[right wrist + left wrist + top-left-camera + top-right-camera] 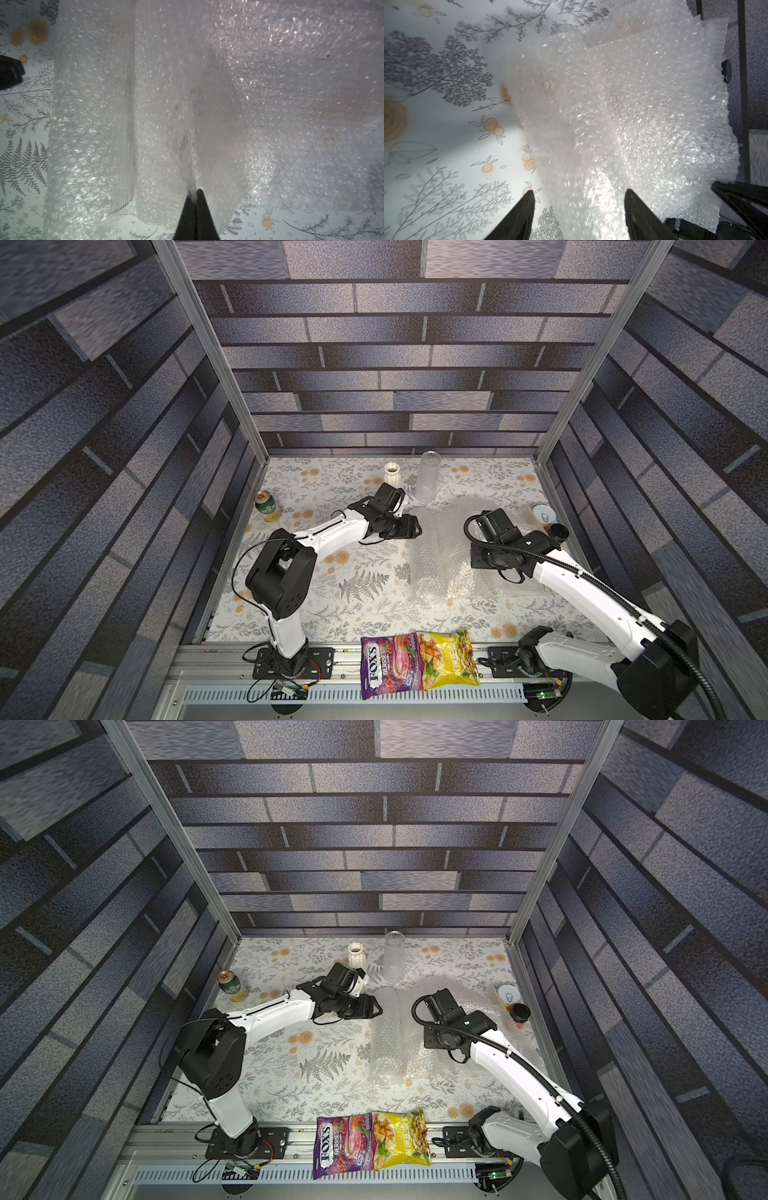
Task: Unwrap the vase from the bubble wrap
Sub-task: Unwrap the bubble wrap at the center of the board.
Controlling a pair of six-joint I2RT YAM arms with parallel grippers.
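Note:
The bubble wrap (446, 560) lies spread over the right half of the floral table, in both top views. A clear ribbed vase (124, 158) lies on its side, rolled in the wrap's left part (428, 568). My right gripper (194, 192) is shut on a raised fold of the bubble wrap (270, 93), beside the roll. In the top views its fingers are hidden under the wrist. My left gripper (579, 192) is open at the wrap's near-left edge (602, 124), one finger over bare table, the other over wrap. In a top view the left gripper (411, 527) sits left of the wrap.
A white ribbed vase (392, 475) and a tall clear vase (428, 483) stand upright at the back. A green can (265, 503) is at the left wall. A white-topped can (544, 514) and a black jar (559, 532) are at the right wall. Two snack bags (415, 664) lie on the front rail.

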